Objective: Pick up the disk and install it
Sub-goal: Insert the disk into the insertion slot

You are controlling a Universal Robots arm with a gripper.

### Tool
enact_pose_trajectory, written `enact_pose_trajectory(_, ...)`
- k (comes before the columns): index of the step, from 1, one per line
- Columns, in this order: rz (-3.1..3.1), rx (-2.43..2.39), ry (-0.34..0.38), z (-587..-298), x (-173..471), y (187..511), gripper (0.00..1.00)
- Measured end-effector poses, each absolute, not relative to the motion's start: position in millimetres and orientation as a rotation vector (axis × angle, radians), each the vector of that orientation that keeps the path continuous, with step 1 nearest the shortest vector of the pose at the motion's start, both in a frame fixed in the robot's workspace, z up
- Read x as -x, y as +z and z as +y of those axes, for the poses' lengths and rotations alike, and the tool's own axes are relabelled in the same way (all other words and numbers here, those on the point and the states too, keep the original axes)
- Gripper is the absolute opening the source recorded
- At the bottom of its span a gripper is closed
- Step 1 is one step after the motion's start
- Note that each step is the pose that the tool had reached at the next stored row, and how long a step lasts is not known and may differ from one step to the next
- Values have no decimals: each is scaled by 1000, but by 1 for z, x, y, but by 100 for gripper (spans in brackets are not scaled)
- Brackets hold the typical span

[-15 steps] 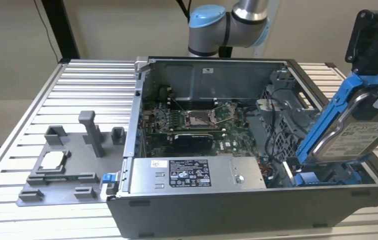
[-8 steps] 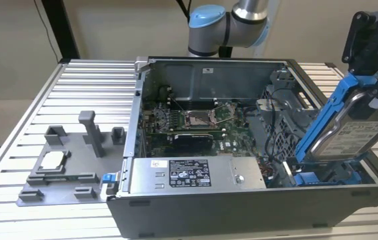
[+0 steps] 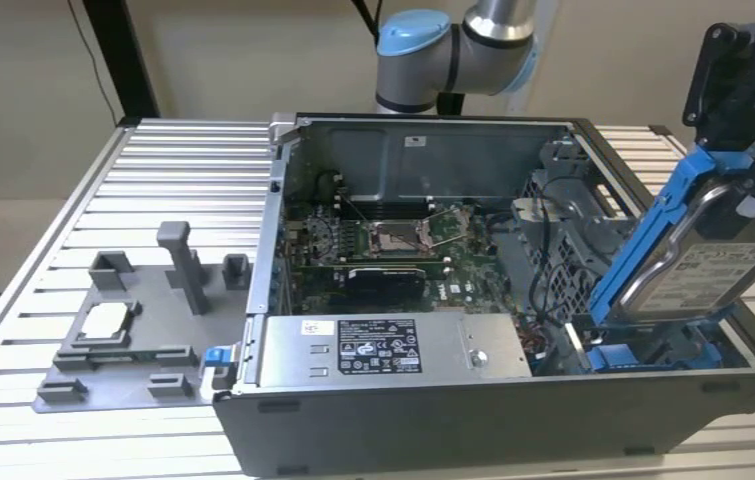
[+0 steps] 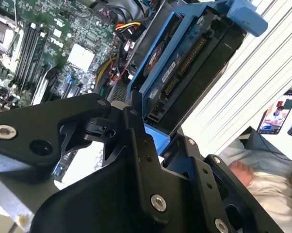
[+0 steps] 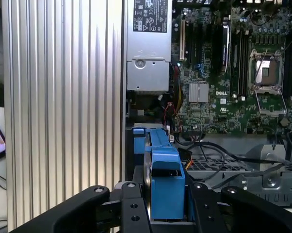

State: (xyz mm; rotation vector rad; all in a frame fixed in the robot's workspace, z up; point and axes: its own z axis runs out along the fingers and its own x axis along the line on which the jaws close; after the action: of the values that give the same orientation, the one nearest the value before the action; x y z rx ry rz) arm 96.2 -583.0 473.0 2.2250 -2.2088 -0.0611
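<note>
Blue-framed silver disk, black end effector, green motherboard

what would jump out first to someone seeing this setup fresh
The disk in its blue bracket stands tilted on edge at the corner of the open computer case on the exterior view's right, clamped in the black pincer. Next comes the green motherboard, bared in the case's middle.
</note>
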Motion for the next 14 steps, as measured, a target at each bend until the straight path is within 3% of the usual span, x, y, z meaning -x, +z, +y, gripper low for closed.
enact_pose_trajectory(14,-2209,-2225,-60,-580,-98,459,0)
